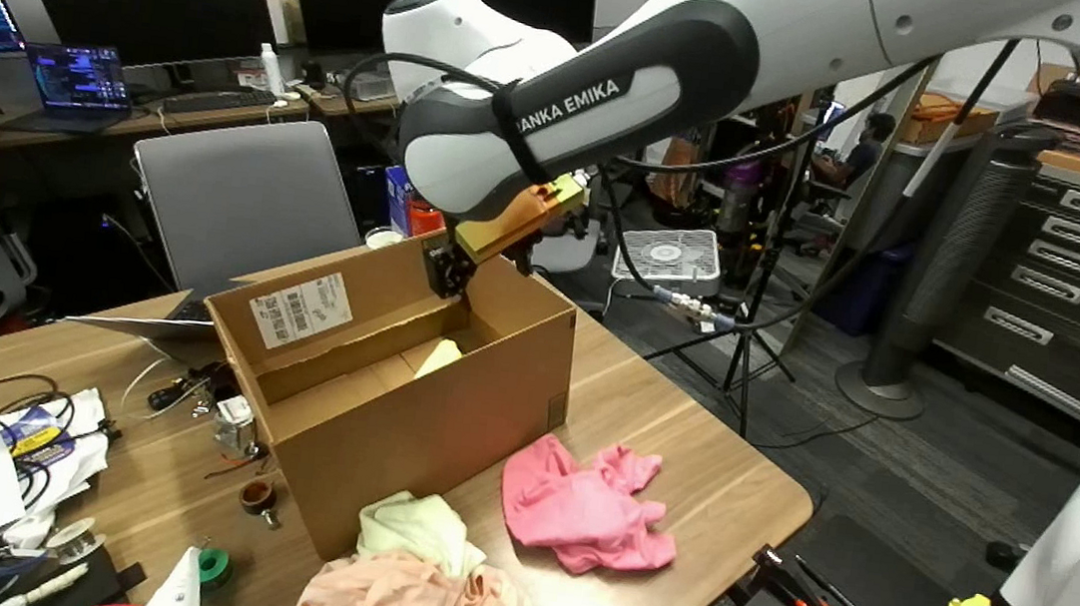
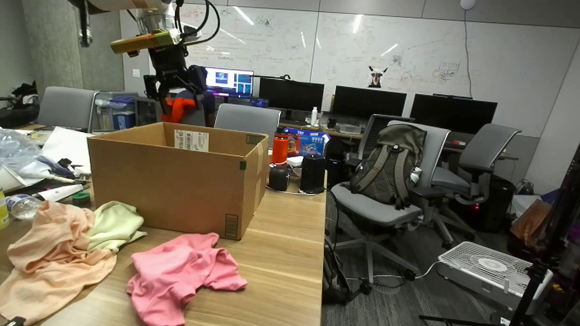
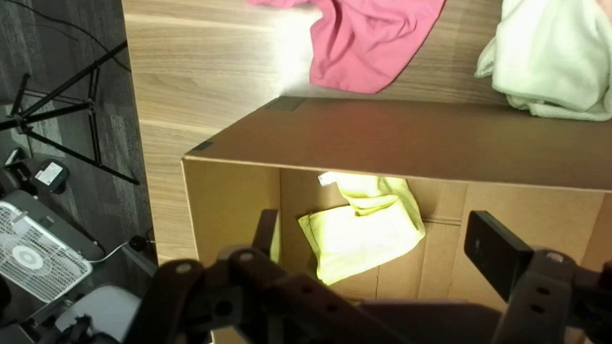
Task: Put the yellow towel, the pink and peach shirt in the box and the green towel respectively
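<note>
Crumpled peach cloth (image 2: 54, 256) at near left, pale green towel (image 2: 113, 226) and pink fabric shirt (image 2: 181, 276) lay unpacked on the wooden desk (image 2: 281, 249); 1 folded yellow towel (image 3: 368, 234) was inside the brown cardboard box (image 2: 167, 185), under the black tool (image 2: 182, 109), widely spread and empty.

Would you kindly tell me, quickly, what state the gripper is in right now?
Gripper: open and holding nothing, its fingers apart over the box; the yellow towel lies on the box's floor.
</note>
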You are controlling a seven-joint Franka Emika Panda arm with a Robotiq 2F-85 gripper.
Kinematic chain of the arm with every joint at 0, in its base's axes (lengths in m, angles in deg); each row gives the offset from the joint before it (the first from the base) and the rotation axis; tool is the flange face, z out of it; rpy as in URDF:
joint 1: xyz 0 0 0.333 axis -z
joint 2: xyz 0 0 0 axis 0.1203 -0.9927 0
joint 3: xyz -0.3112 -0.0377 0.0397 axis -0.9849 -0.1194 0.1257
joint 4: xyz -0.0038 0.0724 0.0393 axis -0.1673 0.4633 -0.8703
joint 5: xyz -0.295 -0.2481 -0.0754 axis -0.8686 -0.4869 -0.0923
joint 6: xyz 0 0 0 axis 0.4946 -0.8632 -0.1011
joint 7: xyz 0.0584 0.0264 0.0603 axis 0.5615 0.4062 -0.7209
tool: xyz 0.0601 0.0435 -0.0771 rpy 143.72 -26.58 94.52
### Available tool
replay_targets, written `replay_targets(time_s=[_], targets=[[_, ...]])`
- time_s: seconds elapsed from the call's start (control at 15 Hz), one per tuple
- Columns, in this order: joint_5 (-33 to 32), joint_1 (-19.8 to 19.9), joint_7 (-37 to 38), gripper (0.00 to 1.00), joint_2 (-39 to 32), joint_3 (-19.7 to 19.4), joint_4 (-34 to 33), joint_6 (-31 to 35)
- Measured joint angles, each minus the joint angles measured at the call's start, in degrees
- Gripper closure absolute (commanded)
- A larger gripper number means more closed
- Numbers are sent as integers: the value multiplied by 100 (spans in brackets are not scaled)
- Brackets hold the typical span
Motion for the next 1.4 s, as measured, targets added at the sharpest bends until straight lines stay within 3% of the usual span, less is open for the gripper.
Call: replay_targets(time_s=[0.33,0.8,1.13,1.4], targets=[[467,4,0,0,497,44,484,-406],[1127,84,0,0,673,43,1262,-453],[1380,97,89,0,673,42,1820,-183],[1609,120,317,0,677,42,2330,410]])
